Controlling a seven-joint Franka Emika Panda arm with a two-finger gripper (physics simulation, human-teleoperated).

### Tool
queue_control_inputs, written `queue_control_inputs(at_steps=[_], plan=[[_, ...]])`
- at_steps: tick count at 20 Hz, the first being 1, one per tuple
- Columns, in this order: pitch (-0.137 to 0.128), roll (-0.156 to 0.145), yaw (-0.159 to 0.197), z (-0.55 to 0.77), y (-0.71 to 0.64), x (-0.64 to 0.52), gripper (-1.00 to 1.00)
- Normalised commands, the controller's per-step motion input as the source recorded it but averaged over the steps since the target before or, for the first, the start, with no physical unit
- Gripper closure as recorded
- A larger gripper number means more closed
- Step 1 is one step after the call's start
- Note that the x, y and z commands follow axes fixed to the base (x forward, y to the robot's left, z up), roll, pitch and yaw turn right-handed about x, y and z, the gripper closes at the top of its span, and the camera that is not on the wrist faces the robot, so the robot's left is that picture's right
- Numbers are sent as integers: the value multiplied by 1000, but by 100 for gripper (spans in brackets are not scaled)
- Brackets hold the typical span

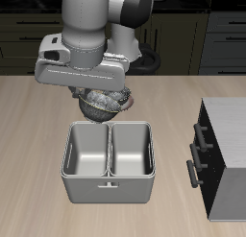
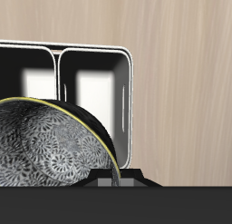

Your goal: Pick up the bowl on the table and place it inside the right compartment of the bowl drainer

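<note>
Small round dark grey bowl with lighter speckled glaze [image 1: 104,105]: held off the light beige wood-grain table [image 1: 38,116], under the gripper [image 1: 101,99], just behind the grey brushed-metal two-well bowl drainer [image 1: 108,188]. Jaws closed on the bowl's rim. Right compartment [image 1: 86,150]: bare metal. Dark cabinet with white top [image 1: 226,150] beside drainer. No legible writing or brand anywhere.

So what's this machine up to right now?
A robot arm is carrying a bowl in its tool, held up above the table just behind a metal bowl drainer. Both wells of the drainer look empty, so the bowl has not yet been set down in one. A dark cabinet stands off to the side.
</note>
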Motion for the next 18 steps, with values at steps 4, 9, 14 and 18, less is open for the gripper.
queue_control_inputs(at_steps=[4,9,14,18], plan=[[7,-32,-3,-67,-183,25,100],[8,-23,6,-101,-158,-9,100],[19,-28,4,-131,-159,40,100],[19,-9,2,-116,-69,24,100]])
